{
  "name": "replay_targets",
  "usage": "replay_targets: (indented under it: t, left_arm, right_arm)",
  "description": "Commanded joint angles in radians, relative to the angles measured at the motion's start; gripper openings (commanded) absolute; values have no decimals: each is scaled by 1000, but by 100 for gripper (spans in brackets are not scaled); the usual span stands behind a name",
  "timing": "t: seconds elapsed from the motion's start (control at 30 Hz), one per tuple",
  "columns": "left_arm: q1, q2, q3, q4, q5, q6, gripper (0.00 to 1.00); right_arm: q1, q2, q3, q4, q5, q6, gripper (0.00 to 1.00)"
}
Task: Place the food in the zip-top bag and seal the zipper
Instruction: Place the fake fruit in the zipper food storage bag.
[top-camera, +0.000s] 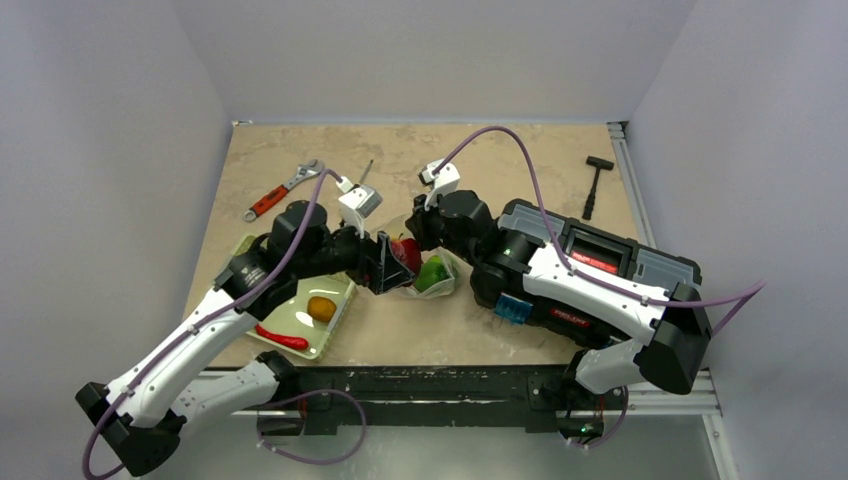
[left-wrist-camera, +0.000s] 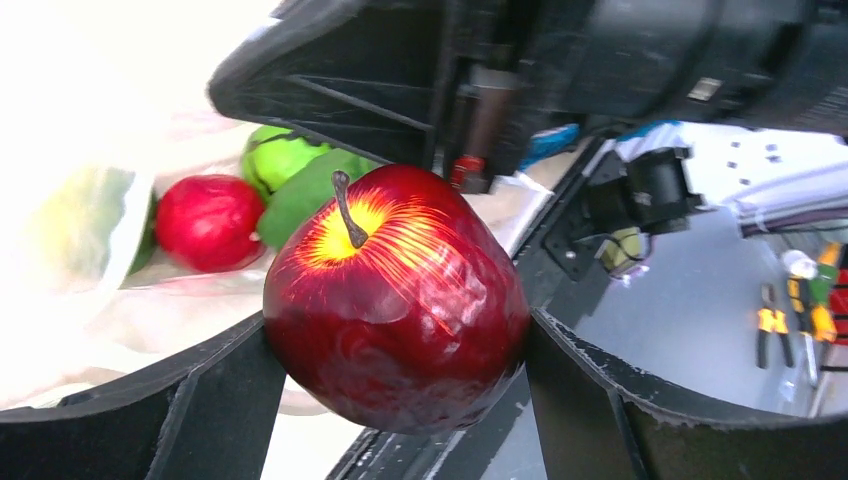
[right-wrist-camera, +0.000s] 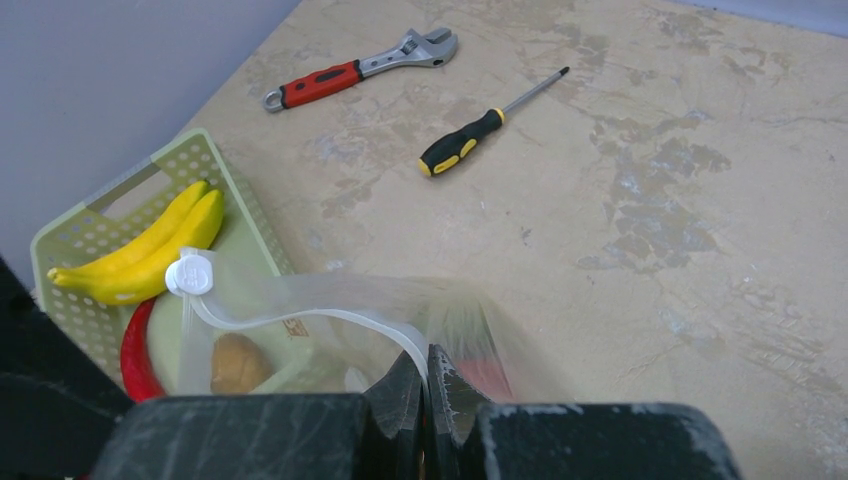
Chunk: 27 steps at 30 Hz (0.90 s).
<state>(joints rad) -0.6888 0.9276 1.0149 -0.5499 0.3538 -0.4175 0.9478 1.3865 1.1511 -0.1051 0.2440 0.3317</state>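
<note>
**Loading stage, bag held open.** The zip-top bag (top-camera: 432, 291) lies on the bench (right-wrist-camera: 650, 150) between the two arms, just beside the mesh basket (right-wrist-camera: 105, 195). The right jaws are clenched on the zipper (right-wrist-camera: 300, 312) at the bag's mouth edge, and the strip is lifted off the bench. The rim is judged to be held up so that the mouth stands open toward the other arm.

The left jaws are closed on a dark red apple (left-wrist-camera: 395, 300), which is gripped across its sides and presented at the mouth. Whether it has crossed the rim cannot be told. Beyond the apple, green pieces (left-wrist-camera: 290, 170) and a red fruit (left-wrist-camera: 207, 222) are seen inside the bag, touching one another.

A banana (right-wrist-camera: 150, 245), the chilli (right-wrist-camera: 132, 350) and a brownish piece (right-wrist-camera: 237, 362) lie in the basket, apart from both pairs of jaws. The zipper is not yet sealed.
</note>
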Motion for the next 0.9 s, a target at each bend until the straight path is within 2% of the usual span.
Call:
replay_targets:
  t: [0.0, 0.27, 0.47, 0.53, 0.63, 0.87]
  left_arm:
    - [-4, 70, 85, -65, -120, 46, 54]
    - [-4, 115, 91, -53, -277, 5, 66]
    - [-5, 199, 191, -199, -448, -53, 79]
    - [-5, 206, 201, -220, -456, -74, 84]
    - [-5, 189, 196, -217, -456, -98, 99]
    - [-6, 107, 189, -227, -421, -117, 100]
  right_arm:
    - [-1, -20, 40, 23, 5, -3, 0]
    - [-1, -22, 47, 24, -8, 1, 0]
    - [-1, -24, 45, 27, -18, 9, 0]
    - [-1, -24, 44, 28, -20, 10, 0]
    - [-1, -24, 44, 28, -20, 12, 0]
    - [-1, -24, 42, 27, -19, 11, 0]
